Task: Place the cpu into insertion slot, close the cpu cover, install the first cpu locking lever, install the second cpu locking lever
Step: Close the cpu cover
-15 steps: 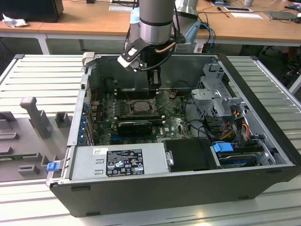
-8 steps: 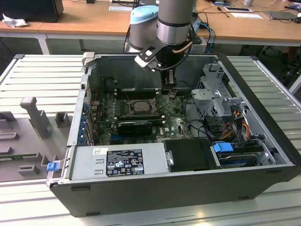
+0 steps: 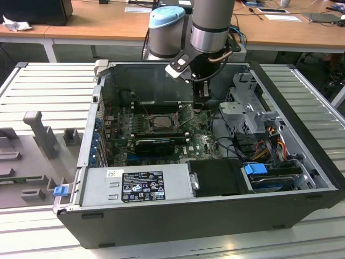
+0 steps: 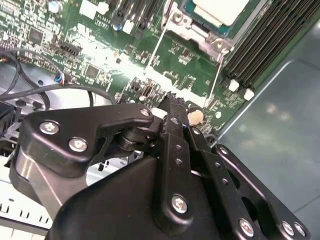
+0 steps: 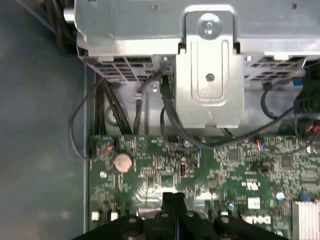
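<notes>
Exterior view puts the hand (image 3: 204, 93) low inside the computer case (image 3: 161, 81), just to that view's right of the insertion slot (image 3: 145, 120). In both wrist views its fingers are pressed together with nothing between them. The cpu (image 4: 220, 9) lies seated in the slot, and a thin locking lever (image 4: 154, 52) stands free over the board. I'd judge a lever is the job in hand. Push with the closed tip, slow and square, keeping clear of the cables (image 5: 167, 107).

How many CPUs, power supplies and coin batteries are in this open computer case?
cpu: 1
power supply: 1
coin battery: 1
Total: 3
</notes>
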Action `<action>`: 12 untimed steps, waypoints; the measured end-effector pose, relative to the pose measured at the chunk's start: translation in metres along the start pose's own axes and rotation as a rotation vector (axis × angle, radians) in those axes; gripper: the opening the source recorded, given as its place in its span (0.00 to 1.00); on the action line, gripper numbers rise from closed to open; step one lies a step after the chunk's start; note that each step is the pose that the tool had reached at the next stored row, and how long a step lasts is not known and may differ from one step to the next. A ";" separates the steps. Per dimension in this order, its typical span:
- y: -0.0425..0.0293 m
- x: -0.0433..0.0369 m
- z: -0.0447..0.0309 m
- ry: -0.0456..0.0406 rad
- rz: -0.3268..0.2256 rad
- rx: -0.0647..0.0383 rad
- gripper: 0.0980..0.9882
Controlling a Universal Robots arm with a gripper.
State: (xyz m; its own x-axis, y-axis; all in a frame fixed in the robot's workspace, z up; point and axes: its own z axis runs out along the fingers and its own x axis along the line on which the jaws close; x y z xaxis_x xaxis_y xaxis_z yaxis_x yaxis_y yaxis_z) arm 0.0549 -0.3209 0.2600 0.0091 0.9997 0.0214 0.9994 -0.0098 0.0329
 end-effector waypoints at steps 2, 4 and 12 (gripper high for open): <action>0.0032 0.0001 0.0007 0.0000 0.000 0.000 0.01; 0.0047 0.0002 0.0020 0.0003 0.000 0.000 0.01; 0.0082 0.0000 0.0109 -0.0001 0.000 0.000 0.01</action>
State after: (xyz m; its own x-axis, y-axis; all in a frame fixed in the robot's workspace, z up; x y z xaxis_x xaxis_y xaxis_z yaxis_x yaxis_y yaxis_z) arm 0.0635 -0.3207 0.2494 0.0092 0.9997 0.0213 0.9994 -0.0099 0.0329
